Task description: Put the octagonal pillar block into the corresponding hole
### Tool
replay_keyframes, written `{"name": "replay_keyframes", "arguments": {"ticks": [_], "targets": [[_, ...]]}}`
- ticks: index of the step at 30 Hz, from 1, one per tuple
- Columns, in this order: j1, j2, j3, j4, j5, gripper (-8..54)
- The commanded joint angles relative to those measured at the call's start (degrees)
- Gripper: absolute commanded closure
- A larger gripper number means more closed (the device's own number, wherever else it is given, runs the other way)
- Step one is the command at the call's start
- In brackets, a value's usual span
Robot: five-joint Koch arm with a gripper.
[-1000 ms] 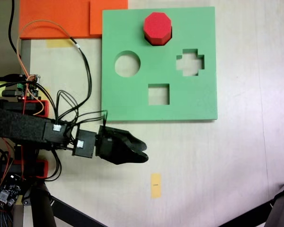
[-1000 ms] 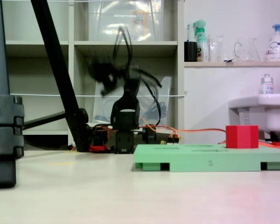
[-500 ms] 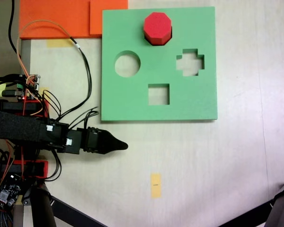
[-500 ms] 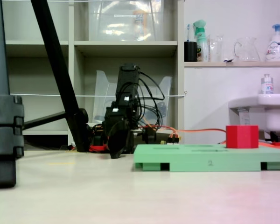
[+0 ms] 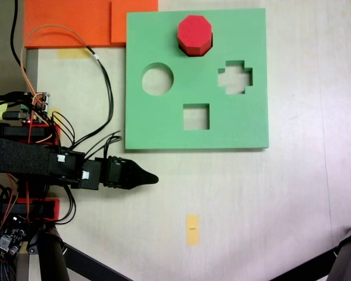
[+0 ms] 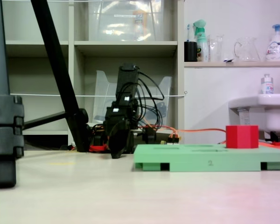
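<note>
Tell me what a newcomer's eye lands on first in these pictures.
The bright red octagonal block stands out first, seated in a cutout near the top edge of the green foam board in a fixed view, rising well above it. Round, cross-shaped and square cutouts beside it stand open. The black claw lies low over the pale table, below the board's lower left corner and apart from it.
</note>
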Motion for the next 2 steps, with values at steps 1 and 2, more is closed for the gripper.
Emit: {"name": "replay_keyframes", "arguments": {"ticks": [1, 2], "targets": [[0.5, 4.5, 3.7, 2.4, 0.7, 11.5], [0.5, 4.5, 3.8, 2.4, 0.7, 11.5]]}}
